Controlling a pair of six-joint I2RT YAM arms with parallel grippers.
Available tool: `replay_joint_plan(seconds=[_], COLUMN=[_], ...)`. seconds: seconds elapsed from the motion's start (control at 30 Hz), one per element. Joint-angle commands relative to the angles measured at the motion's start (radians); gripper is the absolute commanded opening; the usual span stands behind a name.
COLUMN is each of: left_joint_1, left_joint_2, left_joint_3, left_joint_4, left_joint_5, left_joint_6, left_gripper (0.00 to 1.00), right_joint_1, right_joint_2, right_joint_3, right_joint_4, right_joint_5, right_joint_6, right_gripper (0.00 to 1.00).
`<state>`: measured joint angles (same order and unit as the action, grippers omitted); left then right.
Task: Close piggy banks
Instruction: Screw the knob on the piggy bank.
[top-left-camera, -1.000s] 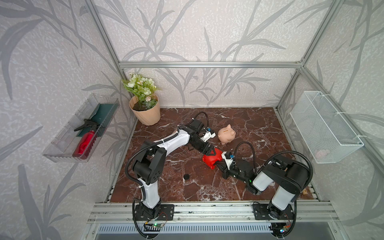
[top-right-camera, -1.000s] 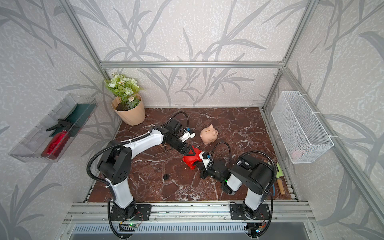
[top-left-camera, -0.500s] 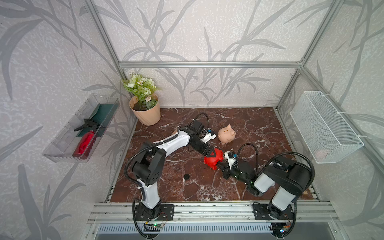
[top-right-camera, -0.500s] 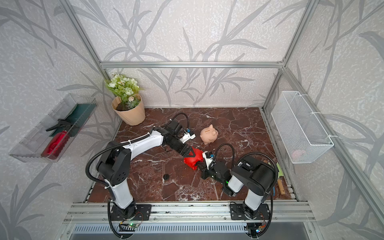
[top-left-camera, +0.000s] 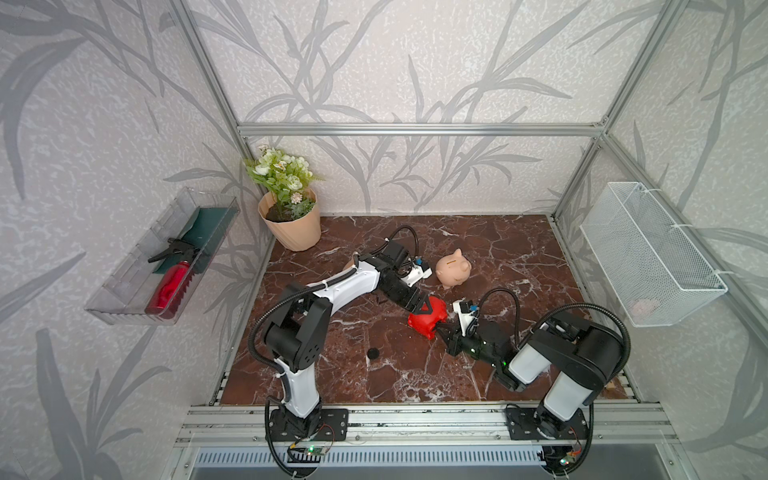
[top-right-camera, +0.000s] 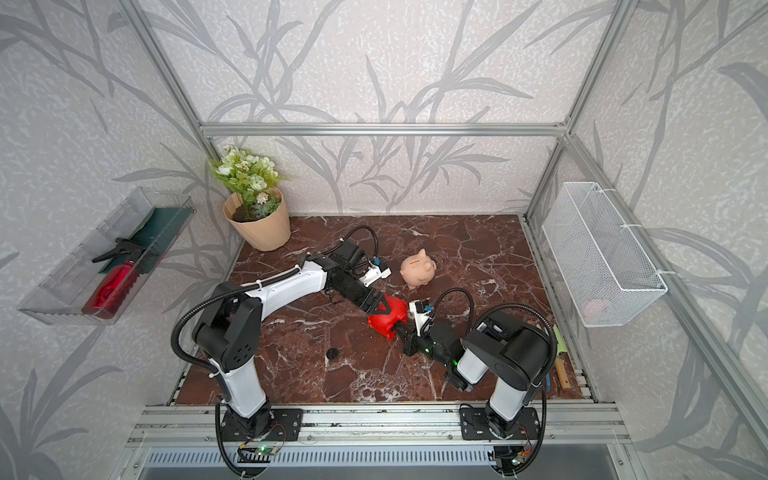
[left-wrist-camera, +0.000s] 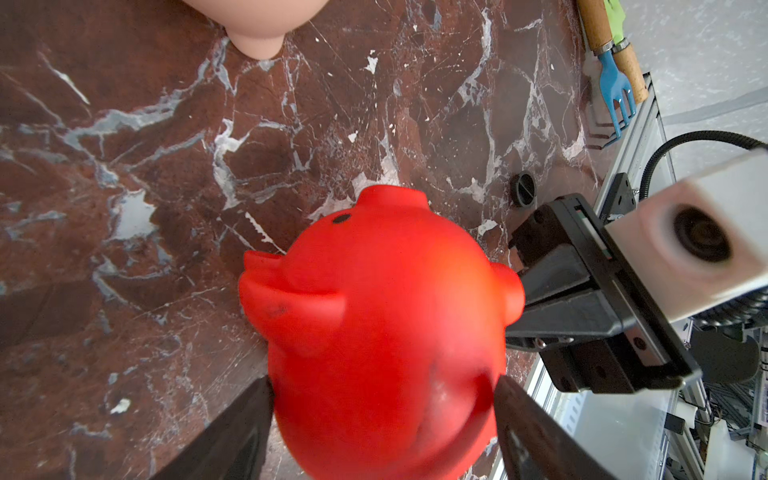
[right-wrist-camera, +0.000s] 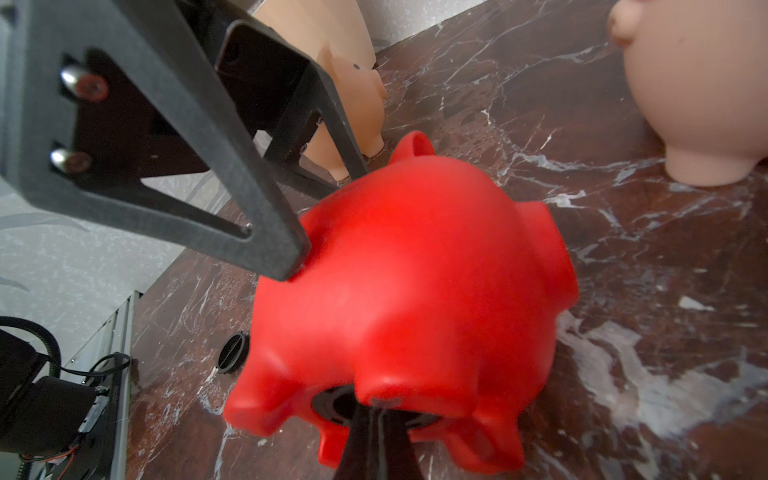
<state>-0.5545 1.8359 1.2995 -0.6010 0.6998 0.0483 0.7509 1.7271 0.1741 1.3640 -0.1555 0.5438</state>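
Note:
The red piggy bank (top-left-camera: 428, 318) (top-right-camera: 388, 316) lies tipped at the middle of the marble floor. My left gripper (left-wrist-camera: 382, 415) (top-left-camera: 427, 311) is shut on its body, one finger on each side. My right gripper (right-wrist-camera: 378, 415) (top-left-camera: 442, 330) is shut, its tips at a black disc seated in the round belly hole; I cannot tell whether they pinch it. A peach piggy bank (top-left-camera: 454, 269) (top-right-camera: 417, 268) stands upright just behind. Another peach piggy bank (right-wrist-camera: 353, 83) stands behind my left arm, mostly hidden in both top views.
A loose black disc (top-left-camera: 373, 353) (right-wrist-camera: 230, 353) lies on the floor nearer the front. The flowerpot (top-left-camera: 291, 224) stands in the back left corner. A wire basket (top-left-camera: 648, 253) hangs on the right wall, a clear tray (top-left-camera: 162, 257) on the left. Garden tools (top-right-camera: 559, 353) lie along the right edge.
The red piggy bank and both grippers have shifted very slightly to the right. Both grips look the same.

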Motion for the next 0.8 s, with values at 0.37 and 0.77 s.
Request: replay_joint_plan(seconds=[0.37, 0.77], left_joint_1=[-0.059, -0.032], left_joint_2=[0.012, -0.029], left_joint_3=[-0.014, 0.001], left_joint_4=[-0.097, -0.055], left_joint_5=[0.019, -0.064], left_joint_6=[-0.019, -0.089], left_gripper=[0.86, 0.93], right_joint_1=[-0.017, -0.017], right_joint_2=[-0.015, -0.163], right_joint_3=[0.009, -0.005], right_joint_4=[0.008, -0.192], right_joint_5=[0.025, 0.02], right_joint_6=[0.007, -0.039], right_gripper=[0.08, 0.37])
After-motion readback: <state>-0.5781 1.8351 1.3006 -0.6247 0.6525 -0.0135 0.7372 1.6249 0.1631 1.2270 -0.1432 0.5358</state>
